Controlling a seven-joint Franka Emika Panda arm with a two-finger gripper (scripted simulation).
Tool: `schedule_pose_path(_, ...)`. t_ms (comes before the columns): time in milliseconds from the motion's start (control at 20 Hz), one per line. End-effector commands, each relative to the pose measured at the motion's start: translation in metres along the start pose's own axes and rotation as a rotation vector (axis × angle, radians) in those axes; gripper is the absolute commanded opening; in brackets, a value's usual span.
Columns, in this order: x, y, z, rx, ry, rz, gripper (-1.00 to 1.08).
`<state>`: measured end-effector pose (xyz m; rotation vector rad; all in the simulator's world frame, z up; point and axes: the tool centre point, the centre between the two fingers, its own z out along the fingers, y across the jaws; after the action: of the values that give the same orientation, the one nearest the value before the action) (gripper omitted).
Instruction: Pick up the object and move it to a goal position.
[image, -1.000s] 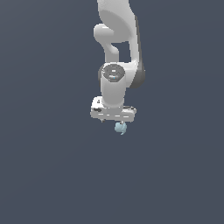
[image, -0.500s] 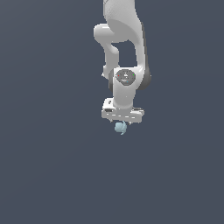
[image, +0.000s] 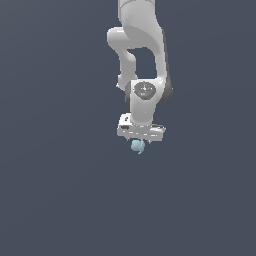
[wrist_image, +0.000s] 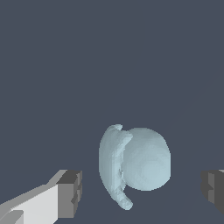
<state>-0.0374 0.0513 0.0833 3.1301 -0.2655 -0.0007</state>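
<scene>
In the exterior view, the white arm (image: 142, 55) comes down from the top edge against a plain dark grey-blue backdrop, its wrist pointing downward. The gripper (image: 139, 141) hangs at the arm's lower end, near the middle of the picture. The object (image: 138, 146), a small pale blue-teal lump, sits just under the gripper body, touching or almost touching it. The fingers are too small here to make out.

In the wrist view, the object (wrist_image: 134, 162) looms large: a rounded ball with a curved, hooked flap along 1 side. The 2 grey-tipped fingers (wrist_image: 70, 194) stand spread wide, 1 on each side of the object, with clear gaps between each tip and the lump, so they are not gripping it.
</scene>
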Motion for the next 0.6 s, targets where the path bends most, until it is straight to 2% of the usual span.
schedule_pose_path(0,-0.001,0.0,0.009,0.0,-0.001,0.0,1.0)
schedule_pose_path(300,-0.002,0.0,0.037,0.0,0.0,0.002,1.0)
schedule_pose_path(550,-0.001,0.0,0.043,0.0,0.0,0.003,1.0)
